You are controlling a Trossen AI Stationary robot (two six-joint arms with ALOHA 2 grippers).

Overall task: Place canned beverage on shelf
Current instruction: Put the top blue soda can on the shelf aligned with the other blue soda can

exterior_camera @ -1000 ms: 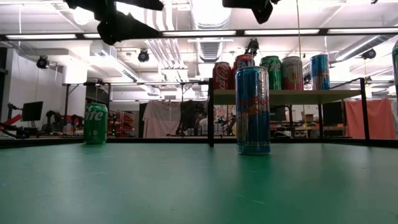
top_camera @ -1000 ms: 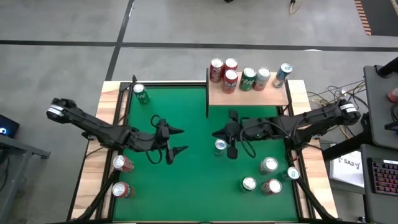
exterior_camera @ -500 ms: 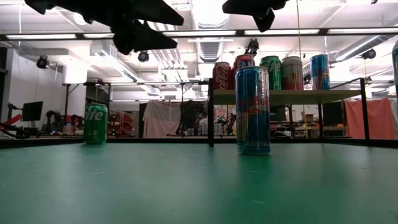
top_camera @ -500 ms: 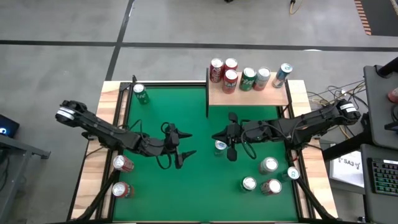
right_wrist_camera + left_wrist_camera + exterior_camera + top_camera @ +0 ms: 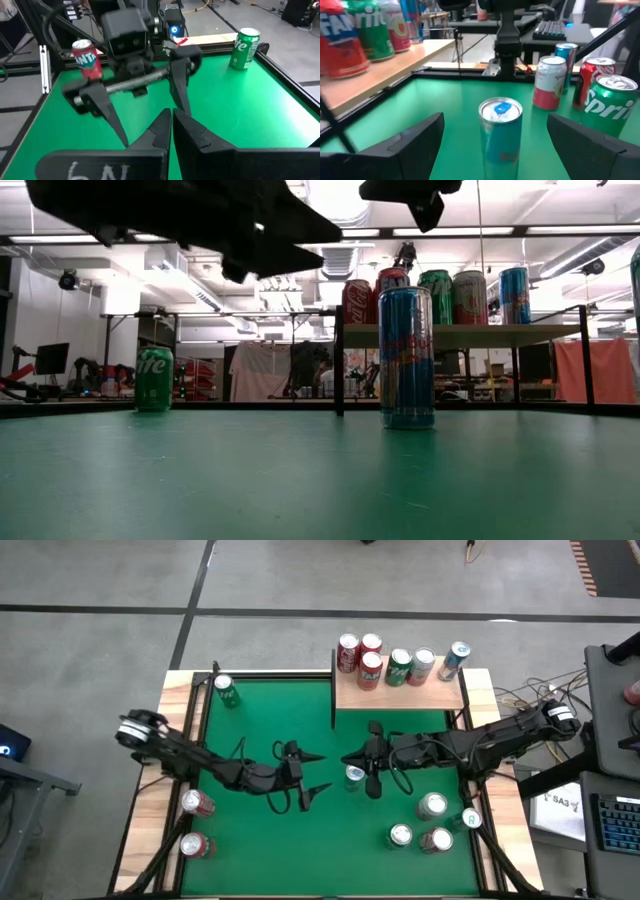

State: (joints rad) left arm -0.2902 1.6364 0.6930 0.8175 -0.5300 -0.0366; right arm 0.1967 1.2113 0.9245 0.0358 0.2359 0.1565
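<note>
A tall blue can (image 5: 354, 776) stands upright on its base on the green table, right of centre; it also shows in the low view (image 5: 407, 358). My left gripper (image 5: 324, 771) hangs open just left of the can and above the table. In its wrist view its two fingers frame the can (image 5: 500, 131) without touching it. My right gripper (image 5: 347, 757) is shut and hovers above the can, pointing toward the left gripper. The shelf (image 5: 400, 692) at the far right carries several cans.
A green Sprite can (image 5: 227, 691) stands at the far left corner. Two red cans (image 5: 197, 803) (image 5: 195, 845) sit on the felt at its left edge. Several cans (image 5: 432, 805) cluster at the near right. The near middle of the felt is free.
My left gripper has travelled toward the table's right edge and downward, nearing the blue can, and has rolled somewhat; it stays open. The blue can has kept its place.
</note>
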